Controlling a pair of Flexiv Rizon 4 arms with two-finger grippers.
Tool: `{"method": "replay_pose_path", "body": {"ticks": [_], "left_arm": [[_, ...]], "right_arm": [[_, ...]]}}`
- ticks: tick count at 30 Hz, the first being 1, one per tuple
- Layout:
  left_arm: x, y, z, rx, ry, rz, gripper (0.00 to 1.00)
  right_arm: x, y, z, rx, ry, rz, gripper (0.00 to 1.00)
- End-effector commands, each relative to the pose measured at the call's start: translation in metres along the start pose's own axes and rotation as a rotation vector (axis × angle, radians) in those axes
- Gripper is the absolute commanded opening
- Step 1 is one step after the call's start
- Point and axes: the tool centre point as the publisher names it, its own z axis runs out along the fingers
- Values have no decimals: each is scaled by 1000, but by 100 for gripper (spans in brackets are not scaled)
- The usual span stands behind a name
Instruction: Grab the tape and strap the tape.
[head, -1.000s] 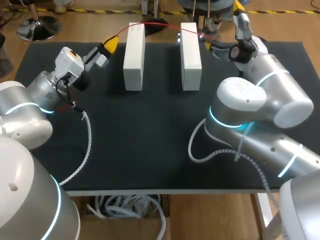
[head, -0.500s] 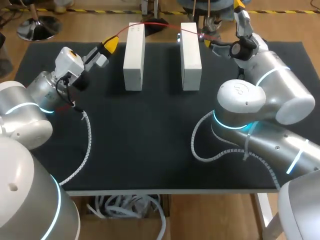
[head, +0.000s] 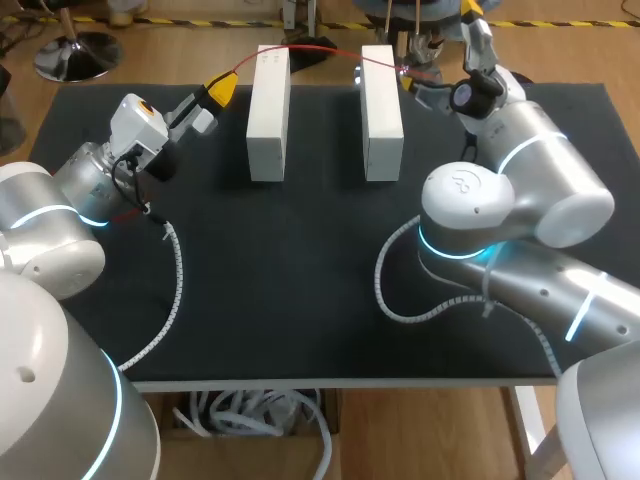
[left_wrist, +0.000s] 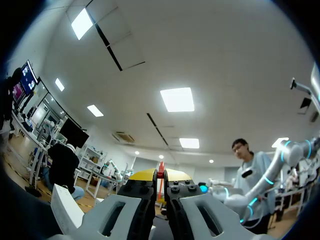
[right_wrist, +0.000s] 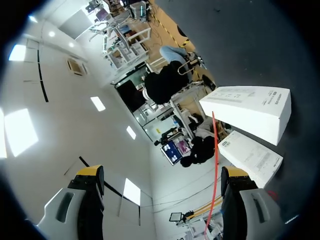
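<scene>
A thin red tape (head: 320, 49) runs taut from my left gripper (head: 220, 90) across the tops of two upright white boxes (head: 268, 112) (head: 381, 110) toward my right gripper. In the left wrist view my left gripper (left_wrist: 160, 175) is shut on the red tape (left_wrist: 161, 184), which shows between its yellow tips. My right gripper (head: 438, 47) stands open at the far right, just beyond the right box, with the tape's far end near its fingers. From the right wrist my right gripper (right_wrist: 161, 172) is wide open; the tape (right_wrist: 215, 165) passes close to one finger, over both boxes (right_wrist: 247, 110).
The black table top (head: 300, 250) carries white coiled cables from both arms (head: 176, 285) (head: 400, 295). A small metal fixture (head: 415, 50) stands behind the far edge. My right arm's large elbow (head: 470, 215) hangs over the table's right half.
My right arm has swung a little to the left, bringing its open gripper closer to the tape's far end. The left arm and the tape have stayed still.
</scene>
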Motion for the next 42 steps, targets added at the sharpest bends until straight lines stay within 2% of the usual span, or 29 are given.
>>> {"method": "replay_pose_path", "body": {"ticks": [1, 16, 24, 26, 29, 31, 33, 34, 37, 39, 42], "left_arm": [[0, 1, 0, 2, 0, 1, 0], [0, 1, 0, 2, 0, 1, 0], [0, 1, 0, 2, 0, 1, 0], [0, 1, 0, 2, 0, 1, 0], [0, 1, 0, 2, 0, 1, 0], [0, 1, 0, 2, 0, 1, 0], [0, 1, 0, 2, 0, 1, 0], [0, 1, 0, 2, 0, 1, 0], [0, 1, 0, 2, 0, 1, 0], [0, 1, 0, 2, 0, 1, 0], [0, 1, 0, 2, 0, 1, 0]], "right_arm": [[-1, -2, 3, -12, 30, -2, 100], [12, 5, 6, -28, 78, 6, 100], [12, 5, 6, -28, 82, 8, 100], [12, 5, 5, -28, 81, 9, 92], [12, 5, 5, -26, 81, 11, 61], [12, 5, 4, -25, 81, 12, 53], [12, 5, 4, -24, 80, 13, 55], [12, 5, 4, -24, 79, 13, 60], [12, 4, 3, -24, 78, 14, 64], [12, 4, 2, -23, 78, 14, 59], [12, 3, 0, -21, 76, 16, 58]]}}
